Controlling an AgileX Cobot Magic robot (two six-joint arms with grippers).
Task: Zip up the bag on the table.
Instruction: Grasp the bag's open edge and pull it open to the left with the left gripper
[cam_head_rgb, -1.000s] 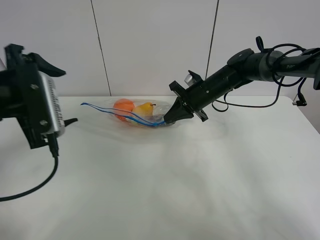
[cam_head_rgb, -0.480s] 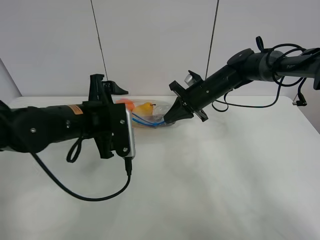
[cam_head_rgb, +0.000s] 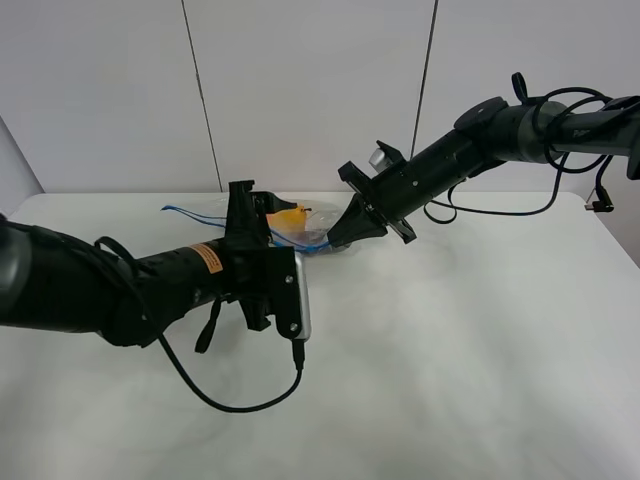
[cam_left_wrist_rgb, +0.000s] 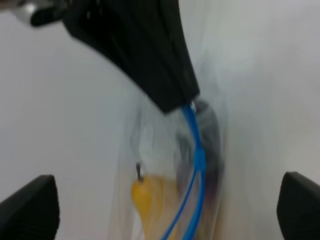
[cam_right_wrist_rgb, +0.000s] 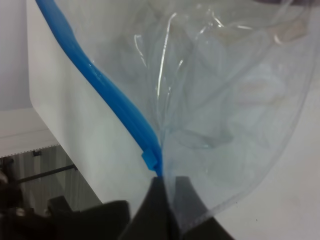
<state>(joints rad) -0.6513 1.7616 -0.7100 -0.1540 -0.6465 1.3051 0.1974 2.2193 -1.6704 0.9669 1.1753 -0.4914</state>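
The bag (cam_head_rgb: 305, 232) is lying on the surface (cam_head_rgb: 450, 350) with a yellow pear-shaped fruit (cam_head_rgb: 290, 215) showing through it, and it is not shifting. Its blue zipper strip (cam_head_rgb: 190, 213) is still running in two separate lines away from the pinched end, so the mouth is judged to be still open. At that end of the bag, the right tool (cam_head_rgb: 332, 243) is staying pressed together on the plastic just where the strip stops, and it is keeping that corner lifted and steady.

What is changing is the other arm. Over the last second it has been swinging in from well away, and its left tool (cam_head_rgb: 252, 203) is now arriving right at the bag close to the pinched end. Its fingers (cam_left_wrist_rgb: 30, 207) are spread wide, gripping nothing, with the strip lying between them in the wrist view.

The anchoring is therefore looking done, and the closing pass is only now being set up. Next, the spread tool is likely needing to close onto the strip and run along it.
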